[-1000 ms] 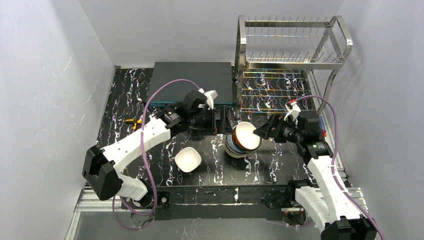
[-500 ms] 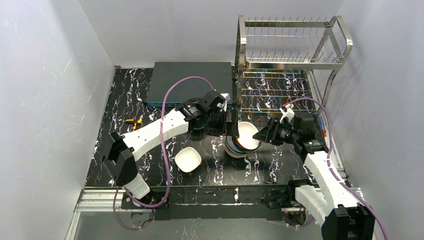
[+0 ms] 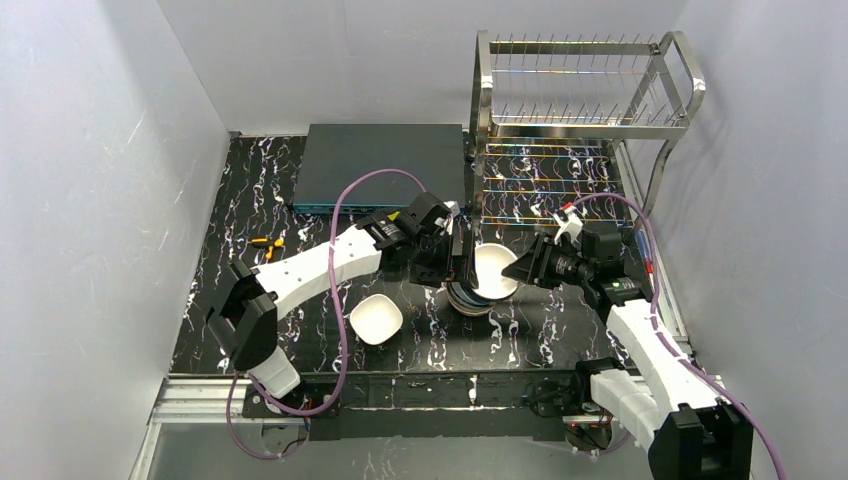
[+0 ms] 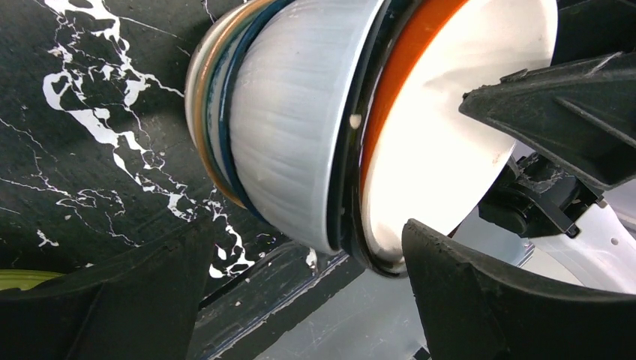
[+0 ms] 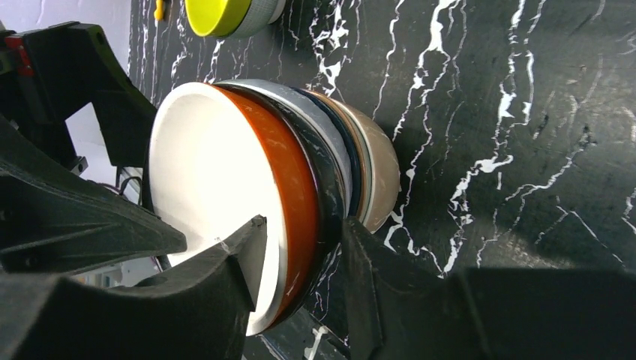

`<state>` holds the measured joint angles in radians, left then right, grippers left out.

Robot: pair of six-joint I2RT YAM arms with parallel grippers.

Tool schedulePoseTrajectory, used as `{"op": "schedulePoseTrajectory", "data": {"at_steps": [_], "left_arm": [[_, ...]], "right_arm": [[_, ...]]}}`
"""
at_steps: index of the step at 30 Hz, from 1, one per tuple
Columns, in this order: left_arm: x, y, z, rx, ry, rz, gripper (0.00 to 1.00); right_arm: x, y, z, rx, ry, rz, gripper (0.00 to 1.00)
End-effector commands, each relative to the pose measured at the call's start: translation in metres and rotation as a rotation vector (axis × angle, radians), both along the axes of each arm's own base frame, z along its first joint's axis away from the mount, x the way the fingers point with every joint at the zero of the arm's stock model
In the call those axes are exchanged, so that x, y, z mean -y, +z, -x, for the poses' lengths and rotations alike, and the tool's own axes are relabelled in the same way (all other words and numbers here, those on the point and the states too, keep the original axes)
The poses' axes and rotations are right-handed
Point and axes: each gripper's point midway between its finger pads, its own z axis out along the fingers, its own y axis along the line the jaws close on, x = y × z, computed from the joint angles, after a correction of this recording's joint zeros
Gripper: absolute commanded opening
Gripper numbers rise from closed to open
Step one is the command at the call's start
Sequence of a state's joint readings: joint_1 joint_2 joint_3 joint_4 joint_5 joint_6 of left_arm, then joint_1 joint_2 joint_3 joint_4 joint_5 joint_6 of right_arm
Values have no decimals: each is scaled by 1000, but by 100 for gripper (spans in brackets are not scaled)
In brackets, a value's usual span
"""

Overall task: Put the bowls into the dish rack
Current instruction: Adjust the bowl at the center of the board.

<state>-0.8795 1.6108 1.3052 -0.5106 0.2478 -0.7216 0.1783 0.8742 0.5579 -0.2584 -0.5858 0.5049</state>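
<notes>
Most of the bowls (image 3: pixel 468 298) sit nested in one stack on the table (image 3: pixel 240 200), between the two grippers. The right gripper (image 5: pixel 300 232) pinches the top rims. One finger (image 5: pixel 225 277) lies on the white inside of the orange bowl (image 5: pixel 296 172), and the other is outside against the dark bowl (image 5: pixel 330 187) under it. The left gripper (image 4: pixel 300 300) is spread wide, with a finger on either side of the stack. A smaller stack of bowls lies near it, back toward its base. The rack (image 3: pixel 580 100) stands well beyond both grippers.
</notes>
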Motion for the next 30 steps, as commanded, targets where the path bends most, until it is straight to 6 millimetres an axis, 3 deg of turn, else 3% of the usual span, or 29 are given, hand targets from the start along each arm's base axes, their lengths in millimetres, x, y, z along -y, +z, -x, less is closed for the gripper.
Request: {"op": "schedulePoseTrajectory", "data": {"at_steps": [1,8,14,21,26,30], "left_arm": [[-1,14,11,-8,1,60,92],[-5,18,12,17,20,88,92],[0,19,12,14,15,111,92],[1,18,11,14,14,114,91],[6,14,13,-11,2,131,91],[8,13,13,-15,2,137,91]], "right_arm": [[-23,11,7,12,83,-57,46],[-44,3,14,-12,117,-25,44],[-29,-1,4,1,10,72,46],[-14,2,-2,12,-28,177,57],[-1,24,-8,94,-88,218,74],[3,30,-7,107,-93,234,79]]}}
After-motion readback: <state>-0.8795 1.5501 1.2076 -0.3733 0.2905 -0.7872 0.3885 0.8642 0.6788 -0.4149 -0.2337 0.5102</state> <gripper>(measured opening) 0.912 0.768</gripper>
